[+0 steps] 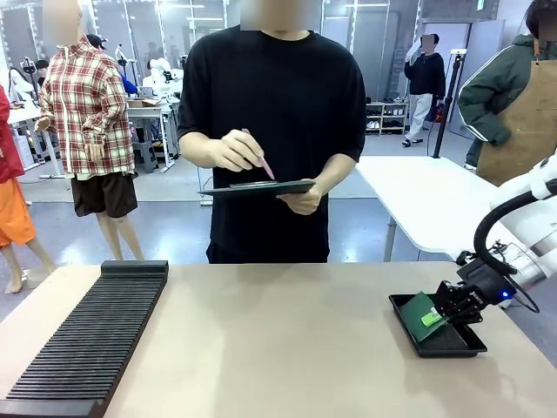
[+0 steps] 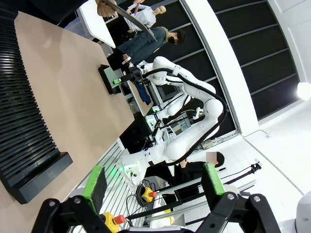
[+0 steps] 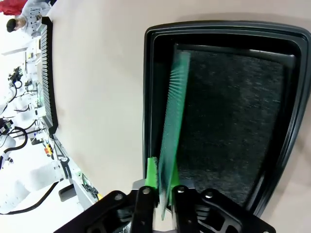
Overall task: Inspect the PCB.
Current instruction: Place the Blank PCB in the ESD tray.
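From my right wrist camera, the right gripper [image 3: 163, 191] sits low over the black tray [image 3: 286, 121], and the green board [image 3: 174, 121] stands on edge between its two fingers, running away from me into the tray. One green pad [image 3: 152, 172] lies flat against the board's side; the other finger is just beside it on the far face. I cannot tell whether the jaws are pressing the board or have let go of it.

In the front view the right gripper [image 1: 446, 315] reaches in from the right side, and the board [image 1: 424, 312] leans tilted inside the tray [image 1: 461, 347], which rests on the tan table [image 1: 278, 348] near its right edge.

My left gripper [image 2: 153, 182] has its jaws spread wide with nothing between them; its green pads [image 2: 95, 180] frame a view of the table's edge and the other arm farther off.

A long black ribbed rack [image 1: 91, 335] lies along the table's left side, well apart from the tray. At the far side a person in a black shirt [image 1: 274, 104] holds a dark clipboard [image 1: 257, 186] in one hand [image 1: 300, 200] and a pen in the other hand [image 1: 233, 150] above it.
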You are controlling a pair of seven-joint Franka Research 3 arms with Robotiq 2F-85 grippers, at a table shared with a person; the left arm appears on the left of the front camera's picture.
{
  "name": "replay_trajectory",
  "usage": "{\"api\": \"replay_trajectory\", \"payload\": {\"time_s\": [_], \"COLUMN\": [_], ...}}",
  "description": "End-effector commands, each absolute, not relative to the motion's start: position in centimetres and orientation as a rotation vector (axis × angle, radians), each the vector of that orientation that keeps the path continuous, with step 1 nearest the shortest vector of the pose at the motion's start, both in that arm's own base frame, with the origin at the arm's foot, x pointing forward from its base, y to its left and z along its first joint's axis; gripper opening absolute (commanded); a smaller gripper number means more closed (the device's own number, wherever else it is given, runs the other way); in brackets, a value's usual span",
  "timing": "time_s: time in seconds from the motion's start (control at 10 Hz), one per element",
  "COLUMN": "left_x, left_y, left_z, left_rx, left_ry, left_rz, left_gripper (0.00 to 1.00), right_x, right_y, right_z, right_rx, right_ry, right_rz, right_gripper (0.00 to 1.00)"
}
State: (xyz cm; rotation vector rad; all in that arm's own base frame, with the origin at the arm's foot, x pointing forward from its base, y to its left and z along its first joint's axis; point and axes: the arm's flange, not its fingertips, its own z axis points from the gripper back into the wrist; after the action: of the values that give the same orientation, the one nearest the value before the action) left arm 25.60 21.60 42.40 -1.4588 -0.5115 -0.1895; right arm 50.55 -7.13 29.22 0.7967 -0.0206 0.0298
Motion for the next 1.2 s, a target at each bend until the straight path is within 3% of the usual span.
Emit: {"api": "replay_trajectory", "payload": {"time_s": [0.0,0.3,0.4,1.1], "left_x": [25.4,25.4,25.4,25.4], "left_y": [21.5,21.5,21.5,21.5], "left_z": [42.7,42.7,42.7,42.7], "left_rx": [-1.448,-1.448,-1.448,-1.448], "left_ry": [-0.507,-0.507,-0.507,-0.507], "left_rz": [-0.188,-0.188,-0.188,-0.188], "left_gripper": [1.00,1.00,1.00,1.00], "right_x": [50.3,48.9,48.5,45.9], "right_y": [-6.3,-5.1,-4.6,-3.1], "right_z": [29.2,29.8,30.4,35.6], "right_rx": [0.760,0.671,0.653,0.485], "right_ry": [-0.038,-0.075,-0.080,-0.080], "right_rz": [-0.029,-0.092,-0.111,-0.197], "right_gripper": [0.44,0.94,1.00,1.00]}}
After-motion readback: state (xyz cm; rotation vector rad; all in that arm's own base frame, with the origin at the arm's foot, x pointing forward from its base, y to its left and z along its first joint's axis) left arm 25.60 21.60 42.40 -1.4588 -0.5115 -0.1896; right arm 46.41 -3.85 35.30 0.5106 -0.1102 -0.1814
